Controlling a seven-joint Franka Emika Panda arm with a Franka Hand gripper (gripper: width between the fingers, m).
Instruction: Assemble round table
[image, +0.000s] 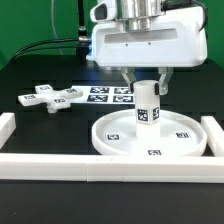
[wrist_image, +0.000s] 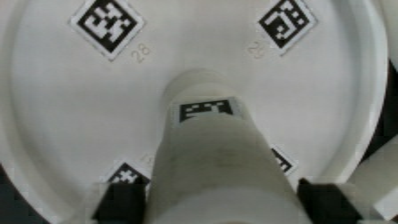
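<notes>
**Leg held upright at the centre of the disc, base lying aside.**

From the exterior view's left: a border rail (image: 8, 128) edges the black table (image: 45, 130). Next, the one cross-shaped base (image: 55, 97) lies flat and well apart from the disc, probably kept aside until the leg is fixed. One marker board (image: 108, 95) lies just behind it. In the middle, the gripper (image: 148, 88) is closed narrowly on the top of the one short leg (image: 148, 112). The leg stands upright with its lower end at the middle of the one round disc (image: 112, 140). Gripping it high likely leaves that end free to seat there, though whether it is fully seated cannot be told. At the right runs another rail, making three with the front one, and they seem meant to hem the parts in.
</notes>
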